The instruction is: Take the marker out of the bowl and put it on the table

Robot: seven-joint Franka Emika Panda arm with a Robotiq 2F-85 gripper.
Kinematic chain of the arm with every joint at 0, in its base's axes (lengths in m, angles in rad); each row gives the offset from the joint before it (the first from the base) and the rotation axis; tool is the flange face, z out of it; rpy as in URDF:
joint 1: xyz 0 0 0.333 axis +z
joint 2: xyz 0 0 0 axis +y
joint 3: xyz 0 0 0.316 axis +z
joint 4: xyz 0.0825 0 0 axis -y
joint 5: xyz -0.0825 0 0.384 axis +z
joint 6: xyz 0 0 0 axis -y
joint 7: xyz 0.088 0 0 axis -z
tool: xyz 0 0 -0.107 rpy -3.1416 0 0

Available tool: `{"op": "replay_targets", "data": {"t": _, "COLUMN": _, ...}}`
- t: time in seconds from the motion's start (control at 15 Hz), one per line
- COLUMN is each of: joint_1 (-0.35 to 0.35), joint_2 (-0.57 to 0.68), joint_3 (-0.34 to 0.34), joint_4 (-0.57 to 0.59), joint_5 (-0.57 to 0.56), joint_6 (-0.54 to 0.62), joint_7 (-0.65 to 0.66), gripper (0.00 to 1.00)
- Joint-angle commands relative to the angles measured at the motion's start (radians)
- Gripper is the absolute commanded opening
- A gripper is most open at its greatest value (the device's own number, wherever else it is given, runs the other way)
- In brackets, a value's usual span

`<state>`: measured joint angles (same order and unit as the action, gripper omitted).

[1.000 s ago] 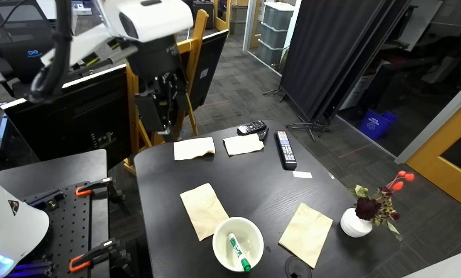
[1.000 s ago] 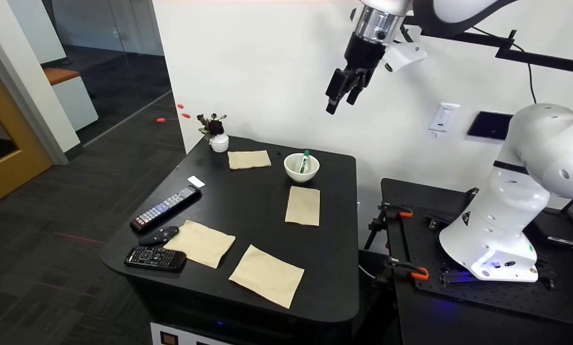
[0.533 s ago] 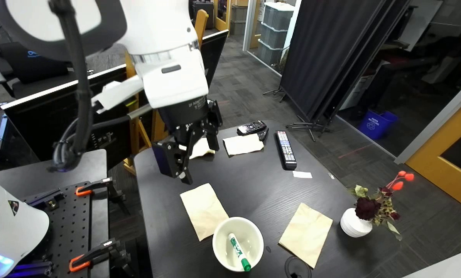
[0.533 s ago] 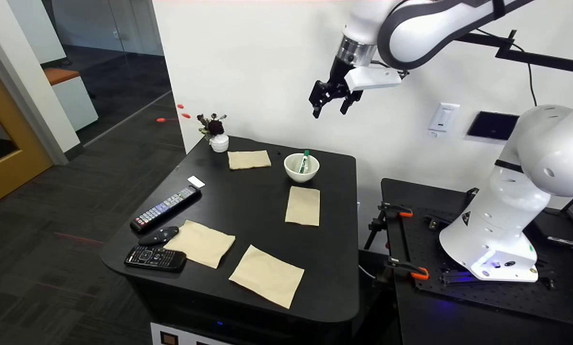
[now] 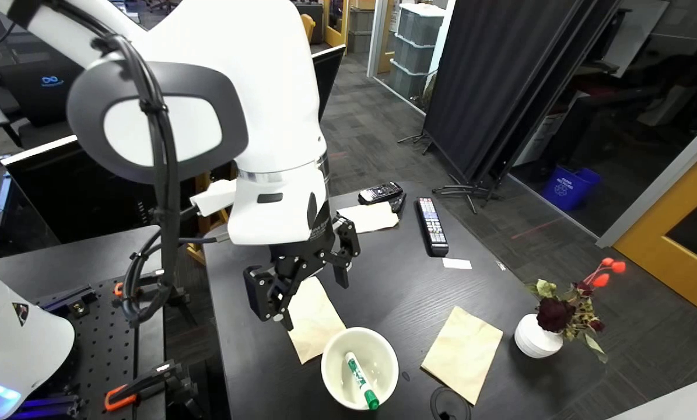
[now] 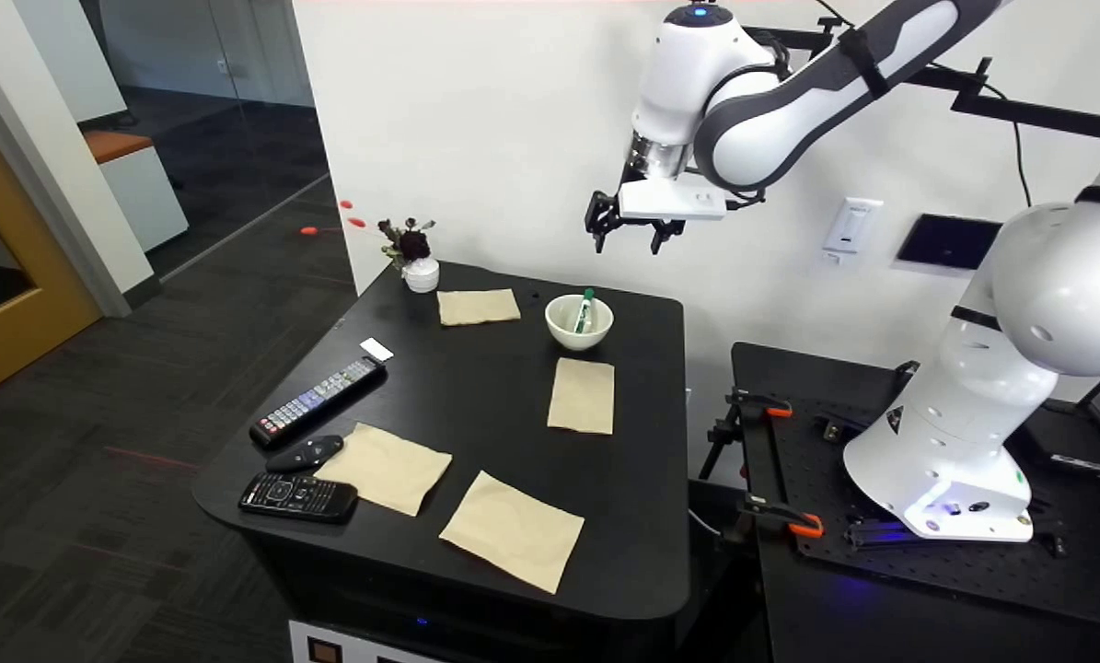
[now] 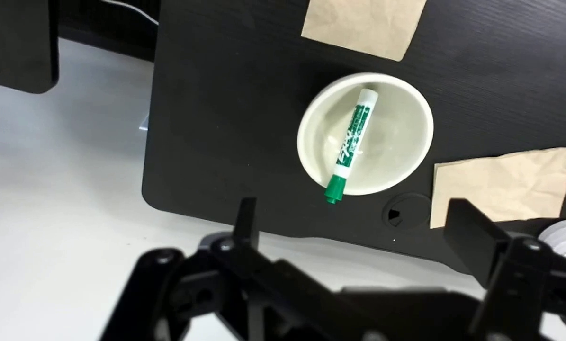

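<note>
The marker [image 7: 351, 142] is lying in the bowl [image 7: 399, 137], with its green cap poking over the rim at about seven o'clock in the wrist view. The gripper [image 7: 354, 215] is holding nothing — its fingers are standing wide apart. When it is reaching in, a finger might be bumping the rim and tipping the bowl. The marker is sitting on a slant, so a pinch on just the cap might be making it twist loose. Put near the edge of the table [image 7: 216, 156], it could be rolling off.

The wrist view is showing the marker's writing, but not the gripper's height. In an exterior view, the gripper [image 6: 627, 247] is hanging up clear of the bowl, toward one o'clock — and a long black remote [image 6: 319, 402], missing from the wrist view, is lying between eight and nine.
</note>
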<state>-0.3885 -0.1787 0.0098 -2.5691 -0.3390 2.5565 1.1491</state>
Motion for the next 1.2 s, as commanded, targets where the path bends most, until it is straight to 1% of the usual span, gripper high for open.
{"op": "replay_targets", "data": {"t": 0.0, "joint_1": 0.039, "joint_2": 0.006, "joint_3": -0.042, "joint_4": 0.005, "joint_5": -0.010, "joint_6": -0.004, "joint_7": 0.006, "gripper": 1.00}}
{"op": "replay_targets", "data": {"t": 0.13, "joint_1": 0.039, "joint_2": 0.007, "joint_3": -0.043, "joint_4": 0.011, "joint_5": -0.010, "joint_6": -0.004, "joint_7": 0.006, "gripper": 1.00}}
{"op": "replay_targets", "data": {"t": 0.2, "joint_1": 0.033, "joint_2": 0.023, "joint_3": -0.038, "joint_4": 0.030, "joint_5": -0.024, "joint_6": -0.021, "joint_7": 0.037, "gripper": 1.00}}
{"op": "replay_targets", "data": {"t": 0.27, "joint_1": 0.038, "joint_2": 0.041, "joint_3": -0.043, "joint_4": 0.043, "joint_5": -0.012, "joint_6": -0.031, "joint_7": 0.033, "gripper": 1.00}}
{"op": "replay_targets", "data": {"t": 0.4, "joint_1": 0.042, "joint_2": 0.080, "joint_3": -0.054, "joint_4": 0.069, "joint_5": -0.018, "joint_6": -0.048, "joint_7": 0.065, "gripper": 1.00}}
{"op": "replay_targets", "data": {"t": 0.6, "joint_1": 0.053, "joint_2": 0.166, "joint_3": -0.079, "joint_4": 0.121, "joint_5": -0.044, "joint_6": -0.047, "joint_7": 0.152, "gripper": 1.00}}
{"op": "replay_targets", "data": {"t": 0.73, "joint_1": 0.074, "joint_2": 0.222, "joint_3": -0.104, "joint_4": 0.159, "joint_5": -0.072, "joint_6": -0.033, "joint_7": 0.229, "gripper": 1.00}}
{"op": "replay_targets", "data": {"t": 0.87, "joint_1": 0.103, "joint_2": 0.279, "joint_3": -0.136, "joint_4": 0.199, "joint_5": -0.085, "joint_6": -0.029, "joint_7": 0.279, "gripper": 1.00}}
{"op": "replay_targets", "data": {"t": 1.07, "joint_1": 0.149, "joint_2": 0.358, "joint_3": -0.187, "joint_4": 0.247, "joint_5": -0.077, "joint_6": -0.021, "joint_7": 0.306, "gripper": 1.00}}
{"op": "replay_targets", "data": {"t": 1.13, "joint_1": 0.163, "joint_2": 0.383, "joint_3": -0.203, "joint_4": 0.259, "joint_5": -0.072, "joint_6": -0.016, "joint_7": 0.304, "gripper": 0.96}}
